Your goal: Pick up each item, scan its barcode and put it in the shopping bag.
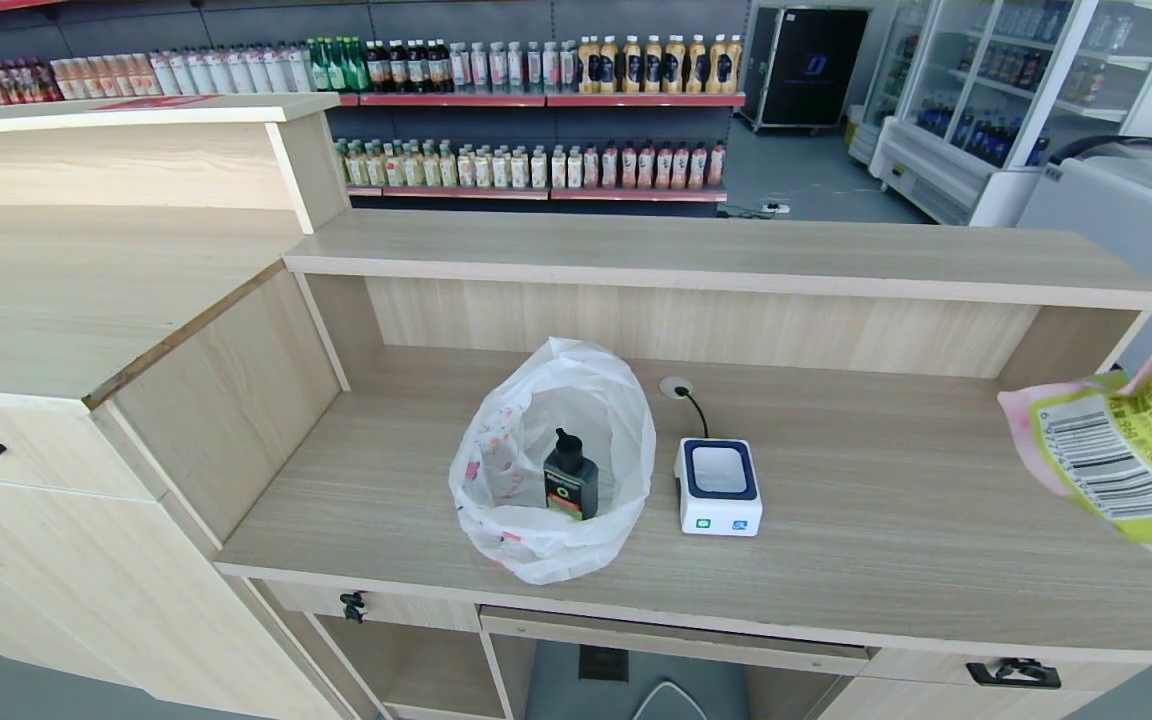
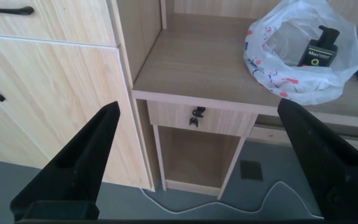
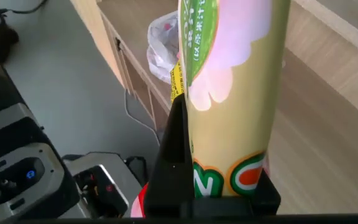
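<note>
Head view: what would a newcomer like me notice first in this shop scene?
First, the bright yellow-and-pink snack packet held up at the right edge, its barcode facing the camera. Then the white shopping bag in the middle of the counter with a black bottle standing inside, and the small white scanner just to its right.

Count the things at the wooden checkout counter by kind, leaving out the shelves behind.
White plastic shopping bag: 1
Black pump bottle, inside the bag: 1
White and blue barcode scanner: 1
Yellow-green and pink snack packet: 1
Total: 4
</note>
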Motion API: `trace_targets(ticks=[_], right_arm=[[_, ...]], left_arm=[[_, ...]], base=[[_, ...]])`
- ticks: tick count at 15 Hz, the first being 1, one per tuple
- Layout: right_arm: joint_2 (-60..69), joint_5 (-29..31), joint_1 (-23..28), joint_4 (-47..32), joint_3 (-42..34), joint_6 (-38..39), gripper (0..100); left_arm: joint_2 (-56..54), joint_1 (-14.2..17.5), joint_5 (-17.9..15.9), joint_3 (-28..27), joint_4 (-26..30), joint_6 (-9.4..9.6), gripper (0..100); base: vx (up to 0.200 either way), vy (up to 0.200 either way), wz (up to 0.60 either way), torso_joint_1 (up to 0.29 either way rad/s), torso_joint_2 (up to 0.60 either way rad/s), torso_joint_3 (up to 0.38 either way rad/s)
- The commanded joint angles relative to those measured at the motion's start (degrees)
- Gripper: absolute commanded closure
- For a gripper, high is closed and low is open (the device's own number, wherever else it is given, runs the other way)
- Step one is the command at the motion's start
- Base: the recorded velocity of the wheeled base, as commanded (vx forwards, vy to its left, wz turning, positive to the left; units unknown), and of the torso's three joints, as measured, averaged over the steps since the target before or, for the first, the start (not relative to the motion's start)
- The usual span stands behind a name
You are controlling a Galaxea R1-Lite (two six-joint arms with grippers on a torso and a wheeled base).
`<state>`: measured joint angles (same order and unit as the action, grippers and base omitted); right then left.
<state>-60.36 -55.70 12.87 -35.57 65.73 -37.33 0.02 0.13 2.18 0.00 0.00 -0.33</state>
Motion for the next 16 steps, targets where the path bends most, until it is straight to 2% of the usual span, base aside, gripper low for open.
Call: trace_targets(ticks=[1,2,3,5,6,8,9,10,11,14,16], right_arm=[[-0.73,0.15,1.45,1.91,-0.43,8.15,100],[-0.99,1.21,1.37,4.55,-0.96,15.35,100],[-0.99,7.53,0.57,7.18,-2.36,21.51,100],[-0.03,29.07,-3.82,11.31,-6.32,31.00,100],[0.85,36.63,-4.79,13.51,-8.08,33.11,100],[3.49,46.29,-6.72,18.61,-12.73,30.82,100],[4.72,50.86,-7.25,19.75,-15.11,24.94,100],[5.51,52.80,-7.34,21.33,-16.69,18.52,100],[5.60,53.24,-7.60,23.18,-17.13,16.59,100],[3.84,53.33,-9.36,29.51,-17.04,16.41,100],[3.93,53.15,-10.76,30.30,-17.30,16.32,100]], left_arm=[[-0.02,0.04,0.02,0.00,0.00,-0.02,0],[-0.02,0.04,0.02,0.00,0.00,-0.02,0],[-0.02,0.04,0.02,0.00,0.00,-0.02,0],[-0.02,0.04,0.02,0.00,0.00,-0.02,0],[-0.02,0.04,0.02,0.00,0.00,-0.02,0],[-0.02,0.04,0.02,0.00,0.00,-0.02,0],[-0.02,0.04,0.02,0.00,0.00,-0.02,0],[-0.02,0.04,0.02,0.00,0.00,-0.02,0],[-0.02,0.04,0.02,0.00,0.00,-0.02,0],[-0.02,0.04,0.02,0.00,0.00,-0.02,0],[-0.02,0.04,0.02,0.00,0.00,-0.02,0]], base=[[0.000,0.000,0.00,0.000,0.00,0.000],[0.000,0.000,0.00,0.000,0.00,0.000],[0.000,0.000,0.00,0.000,0.00,0.000],[0.000,0.000,0.00,0.000,0.00,0.000],[0.000,0.000,0.00,0.000,0.00,0.000],[0.000,0.000,0.00,0.000,0.00,0.000],[0.000,0.000,0.00,0.000,0.00,0.000],[0.000,0.000,0.00,0.000,0.00,0.000],[0.000,0.000,0.00,0.000,0.00,0.000],[0.000,0.000,0.00,0.000,0.00,0.000],[0.000,0.000,0.60,0.005,0.00,0.002]])
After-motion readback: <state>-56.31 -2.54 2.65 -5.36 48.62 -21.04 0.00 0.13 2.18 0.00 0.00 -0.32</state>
